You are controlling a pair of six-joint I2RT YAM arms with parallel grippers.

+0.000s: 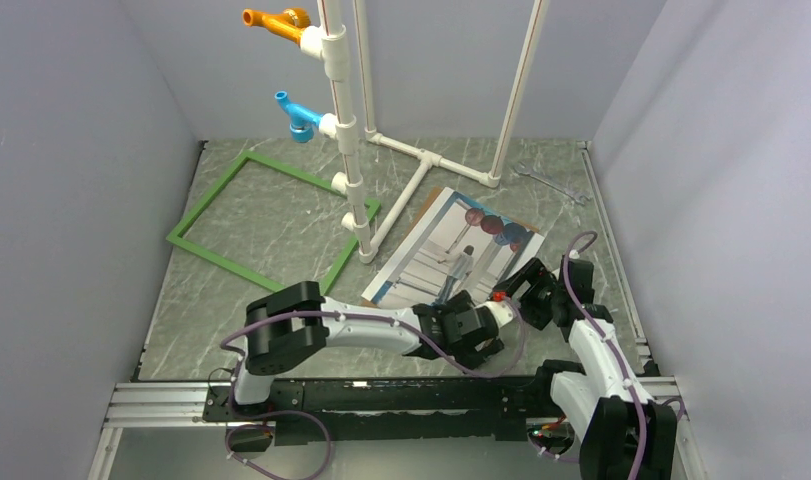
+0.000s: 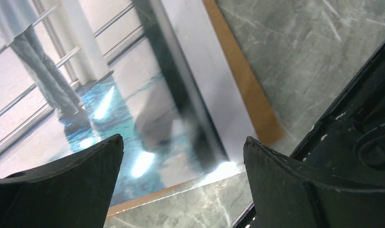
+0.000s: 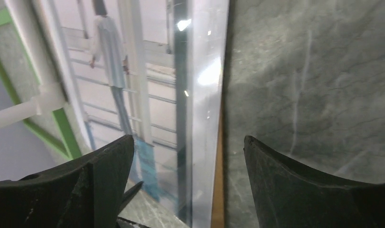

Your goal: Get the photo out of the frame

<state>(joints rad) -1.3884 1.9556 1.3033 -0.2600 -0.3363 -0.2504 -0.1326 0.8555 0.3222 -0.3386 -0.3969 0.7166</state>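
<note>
**Top external.** The green frame (image 1: 226,262) lies flat and empty at the left of the table (image 1: 601,260). The photo (image 1: 451,250) lies face up just to its right, outside the rails, with a foot of the white pipe stand (image 1: 346,150) between them. The left gripper (image 1: 478,325) and right gripper (image 1: 521,290) sit close together at the print's near corner. A wrench (image 1: 549,180) lies well apart at the back.

**Left wrist.** The jaws are spread wide with nothing between them. Below is the print's glossy corner (image 2: 100,95), resting on a brown backing board (image 2: 247,80) that shows past its edge.

**Right wrist.** The jaws are also spread and hold nothing. They hang over the photo's right edge (image 3: 147,95), and the frame rail (image 3: 62,128) is visible beyond.

**Hazards (judged).** A closing jaw could pinch print and board together or crease the corner. The slick surface could let the sheet slide. The two arms are crowded enough to collide.
</note>
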